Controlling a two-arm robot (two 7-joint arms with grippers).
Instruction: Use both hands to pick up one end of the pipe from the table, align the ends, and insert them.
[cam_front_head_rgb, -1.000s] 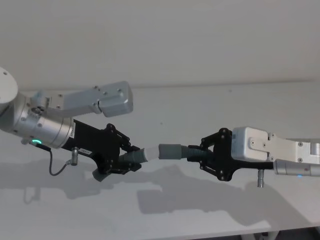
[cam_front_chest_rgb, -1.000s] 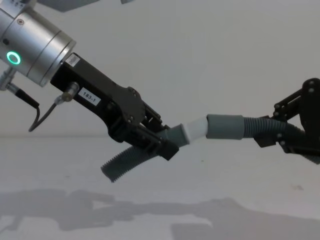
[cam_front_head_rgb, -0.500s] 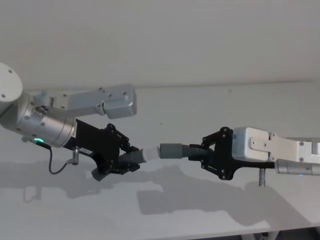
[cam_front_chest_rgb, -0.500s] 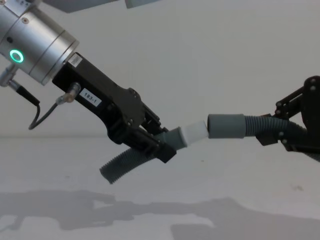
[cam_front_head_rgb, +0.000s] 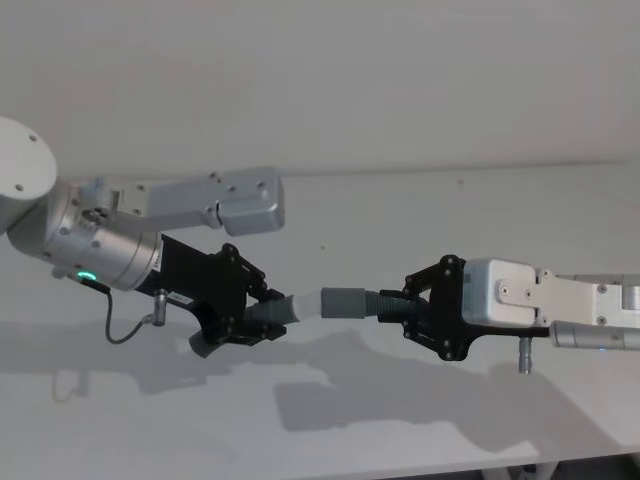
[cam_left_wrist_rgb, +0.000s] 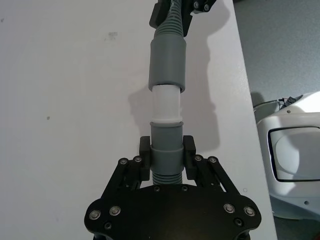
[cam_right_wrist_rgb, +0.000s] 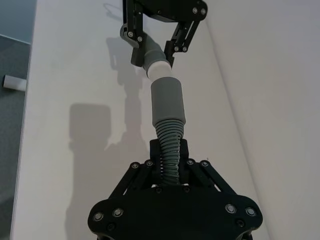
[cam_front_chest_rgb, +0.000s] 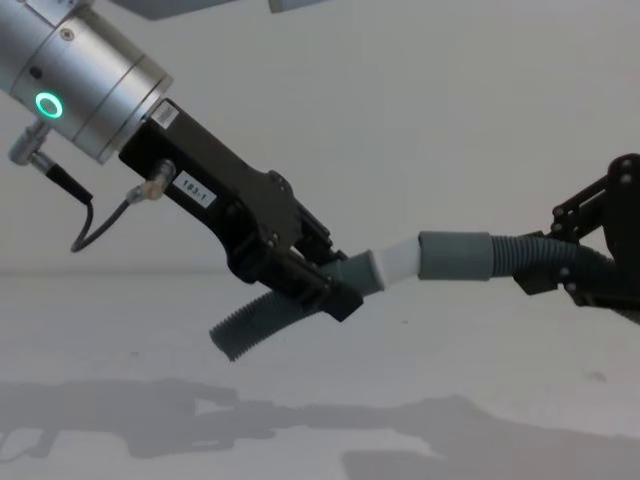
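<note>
Since a second ago the left hand (cam_front_head_rgb: 262, 318) has shifted a little toward the centre of the head view, carrying its hose piece (cam_front_chest_rgb: 262, 325) with it, and the white plug tip (cam_front_head_rgb: 303, 306) now sits with its end just inside the mouth of the grey cuff (cam_front_head_rgb: 345, 301), where before it only touched the rim. Most of the white tip is still showing between the two pieces.

At centre left of the head view, the left hand is clamped on the smooth grey collar just behind the white tip, its fingers (cam_left_wrist_rgb: 188, 151) pressed to either side. The corrugated tail of that piece hangs free below the hand, at lower left centre of the chest view, clear of the worktop (cam_front_head_rgb: 420, 220).

At centre right of the head view, the right hand (cam_front_head_rgb: 402, 310) is closed on the corrugated part of the other hose piece (cam_right_wrist_rgb: 170, 145), a little behind the cuff, its fingers (cam_right_wrist_rgb: 155, 150) gripping both sides. Both pieces are held in the air above the white worktop, nearly in one line in the left wrist view, while the chest view has the left piece tilted up toward the cuff. Their shadows fall on the worktop at the bottom of the frame.
</note>
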